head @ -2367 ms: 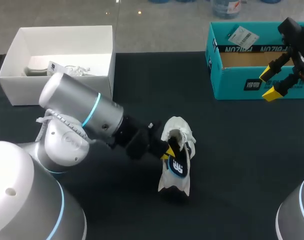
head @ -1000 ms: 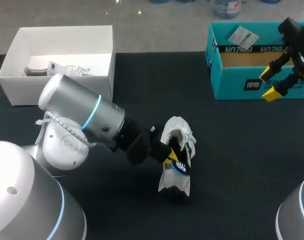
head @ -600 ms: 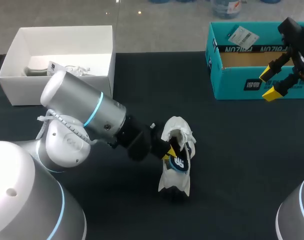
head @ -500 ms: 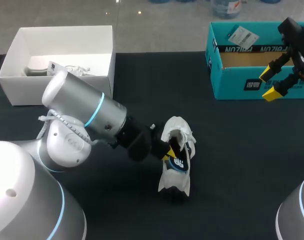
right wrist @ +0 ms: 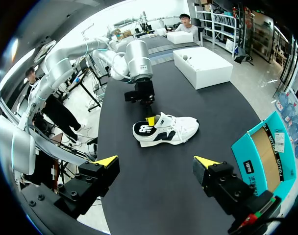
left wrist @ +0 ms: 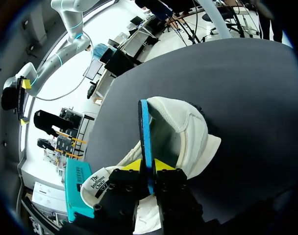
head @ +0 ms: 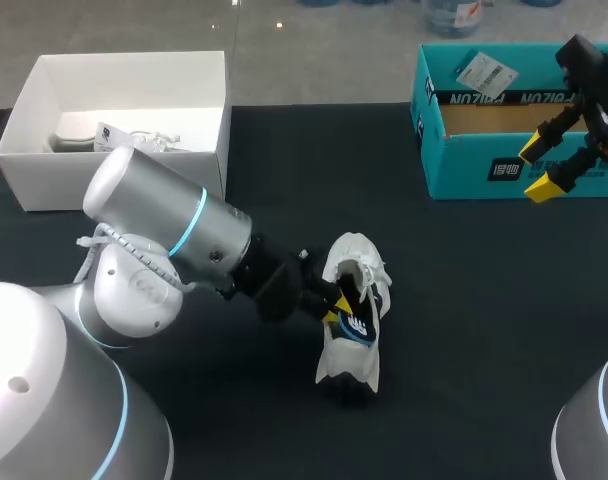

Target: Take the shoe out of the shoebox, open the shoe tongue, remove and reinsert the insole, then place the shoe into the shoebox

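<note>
A white shoe [head: 346, 362] lies on the black table, toe away from me. Its insole [head: 357, 322], dark with a white logo and a blue edge, sticks up out of the shoe opening. My left gripper [head: 334, 305] is shut on that insole. In the left wrist view the blue insole edge [left wrist: 145, 132] runs between the yellow tips of the left gripper [left wrist: 148, 165], with the shoe [left wrist: 188, 132] behind it. My right gripper [head: 535, 169] hangs open in front of the teal shoebox [head: 464, 165], holding nothing. From the right wrist view the shoe [right wrist: 176, 128] lies far ahead of the open right gripper [right wrist: 157, 164].
A white box [head: 124, 70] at the back left holds another pale shoe with laces. The teal shoebox [right wrist: 259, 147] stands at the back right with a tag on its rim. My left arm [head: 174, 225] spans the table's left half.
My left arm has stayed about in place, and the insole it grips has moved a little in the shoe opening. The right arm has not moved.
</note>
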`<state>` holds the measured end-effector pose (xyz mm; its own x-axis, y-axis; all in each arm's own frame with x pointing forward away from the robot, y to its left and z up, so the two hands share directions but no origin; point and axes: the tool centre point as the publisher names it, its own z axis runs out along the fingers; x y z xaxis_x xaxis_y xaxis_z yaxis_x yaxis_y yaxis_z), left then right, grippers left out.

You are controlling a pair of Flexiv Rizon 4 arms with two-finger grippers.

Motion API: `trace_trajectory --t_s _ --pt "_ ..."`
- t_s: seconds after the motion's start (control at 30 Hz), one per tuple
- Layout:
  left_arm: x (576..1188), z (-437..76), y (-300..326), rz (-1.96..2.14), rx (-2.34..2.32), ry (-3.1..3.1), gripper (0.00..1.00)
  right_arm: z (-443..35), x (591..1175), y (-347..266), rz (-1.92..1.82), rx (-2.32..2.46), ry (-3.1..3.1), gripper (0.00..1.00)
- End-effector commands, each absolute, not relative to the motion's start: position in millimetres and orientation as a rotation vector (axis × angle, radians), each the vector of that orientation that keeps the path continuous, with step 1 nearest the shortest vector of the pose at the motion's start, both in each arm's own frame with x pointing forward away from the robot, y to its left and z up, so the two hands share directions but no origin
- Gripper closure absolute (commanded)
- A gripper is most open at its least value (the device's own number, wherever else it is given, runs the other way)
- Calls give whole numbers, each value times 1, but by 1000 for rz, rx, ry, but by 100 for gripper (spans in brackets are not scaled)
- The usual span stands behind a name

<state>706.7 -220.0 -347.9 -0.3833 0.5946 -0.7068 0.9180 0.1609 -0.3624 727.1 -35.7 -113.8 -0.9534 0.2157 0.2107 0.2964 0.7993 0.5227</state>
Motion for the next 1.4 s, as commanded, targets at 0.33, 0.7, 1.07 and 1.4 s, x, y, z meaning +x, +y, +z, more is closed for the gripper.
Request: trace_trajectory --t_s 0.33,0.7,1.07,1.4 --pt "688 -334 -215 -1116 1429 2011 81 -114 729 -35 -856 -406 -2845 0" --pt "685 -331 -226 -1105 1470 1980 100 -114 729 -35 -856 -406 -2845 0" --pt "705 -343 -224 -1032 1506 1994 100 -114 729 -35 -856 -406 -2845 0" --pt "699 -369 -220 -1033 1532 2038 100 -114 729 -35 -856 -406 -2845 0"
